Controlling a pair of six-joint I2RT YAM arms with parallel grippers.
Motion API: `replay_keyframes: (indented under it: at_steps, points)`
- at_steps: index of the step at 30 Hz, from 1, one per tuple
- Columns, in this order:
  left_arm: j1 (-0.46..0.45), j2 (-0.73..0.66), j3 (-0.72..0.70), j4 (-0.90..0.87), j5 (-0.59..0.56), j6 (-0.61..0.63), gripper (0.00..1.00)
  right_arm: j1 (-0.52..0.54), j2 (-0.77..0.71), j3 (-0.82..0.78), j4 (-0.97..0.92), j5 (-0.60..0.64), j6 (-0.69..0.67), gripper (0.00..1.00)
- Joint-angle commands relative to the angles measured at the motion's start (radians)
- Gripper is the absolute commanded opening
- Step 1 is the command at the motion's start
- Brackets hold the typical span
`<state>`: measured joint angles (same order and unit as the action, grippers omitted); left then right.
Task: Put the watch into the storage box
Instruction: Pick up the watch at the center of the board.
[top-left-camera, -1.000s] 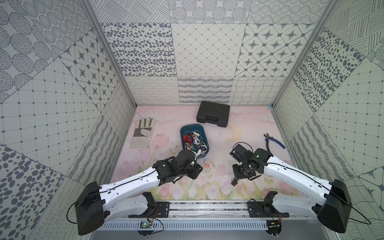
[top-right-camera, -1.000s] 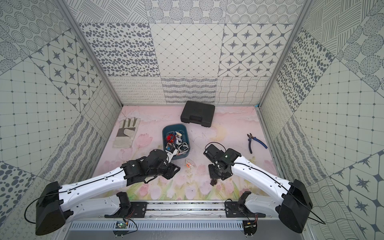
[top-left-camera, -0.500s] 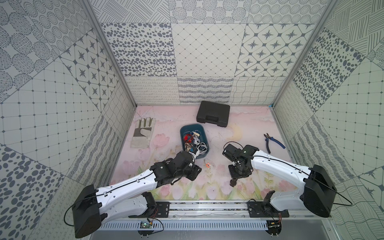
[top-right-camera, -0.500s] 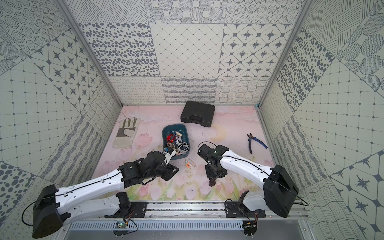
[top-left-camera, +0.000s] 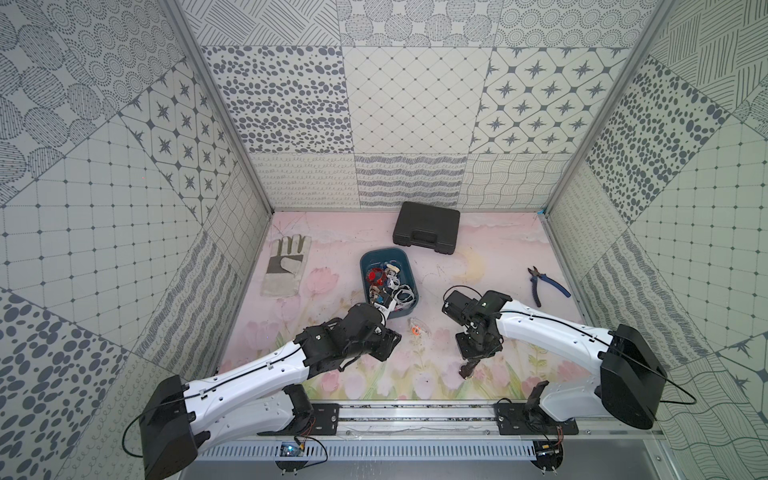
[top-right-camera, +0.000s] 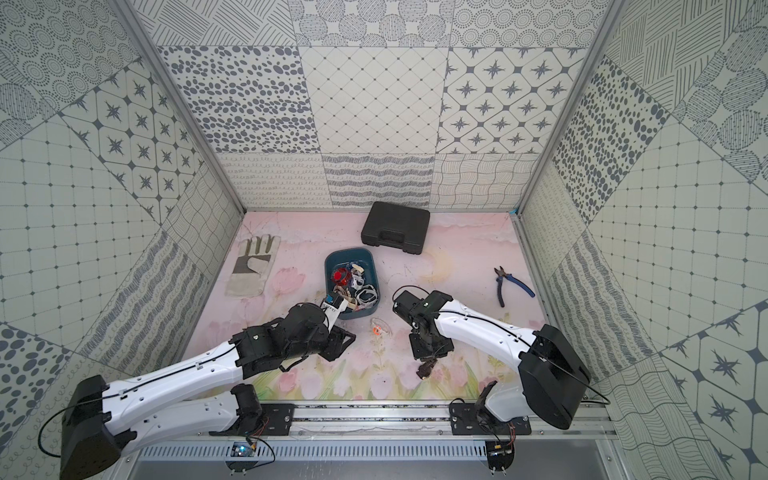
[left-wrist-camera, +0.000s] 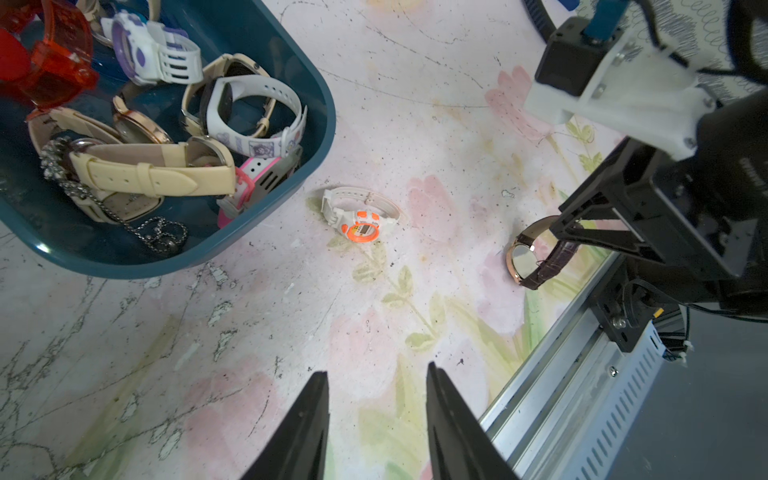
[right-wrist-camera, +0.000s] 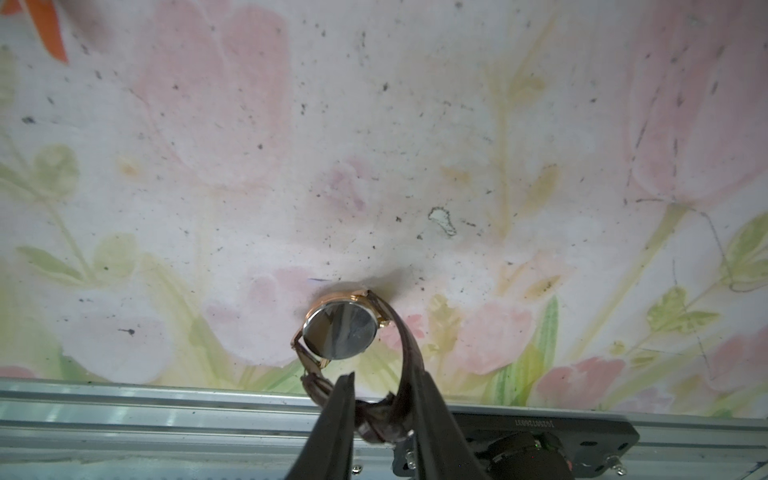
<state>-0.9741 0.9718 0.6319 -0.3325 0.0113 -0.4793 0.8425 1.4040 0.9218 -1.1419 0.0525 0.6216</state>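
Lowered a little from almost the same spot, the right gripper (right-wrist-camera: 382, 376) now stands over the watch (right-wrist-camera: 338, 330), which lies close to the front rail (right-wrist-camera: 166, 399), well apart from the storage box (left-wrist-camera: 322, 124). Its fingers (right-wrist-camera: 332, 424) are narrow, pinching the brown strap (right-wrist-camera: 409, 345) loop behind the round face. From this grip the box lies away from the rail, toward the robot's left. The left gripper (left-wrist-camera: 377, 370) hovers partly open and empty, nearer the box and the white-and-orange watch (left-wrist-camera: 359, 222).
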Motion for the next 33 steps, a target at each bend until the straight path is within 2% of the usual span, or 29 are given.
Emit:
replay_keyframes:
  at_steps: [1,6,9,11,13,23,33]
  points:
    - [0.002,-0.007,0.001,-0.020,-0.026,0.025,0.43,0.015,-0.012,-0.028,0.025,-0.017,0.014,0.22]
    - [0.000,-0.006,0.001,-0.021,-0.035,0.028,0.43,0.025,-0.019,-0.054,0.040,-0.003,0.027,0.13]
    - [0.002,-0.002,0.004,-0.019,-0.037,0.028,0.43,0.025,-0.018,-0.049,0.060,0.027,0.031,0.05]
    - [0.002,-0.001,0.002,-0.020,-0.037,0.027,0.43,0.021,-0.017,-0.040,0.073,0.054,0.033,0.05]
    - [0.003,-0.001,0.001,-0.020,-0.040,0.025,0.43,0.015,-0.012,-0.023,0.082,0.079,0.025,0.00]
    - [0.005,-0.007,-0.003,-0.021,-0.042,0.024,0.43,-0.030,0.120,0.097,0.149,0.088,-0.097,0.00]
    - [0.005,-0.078,-0.013,-0.060,-0.093,0.002,0.42,-0.047,0.185,0.341,0.021,0.186,-0.217,0.00]
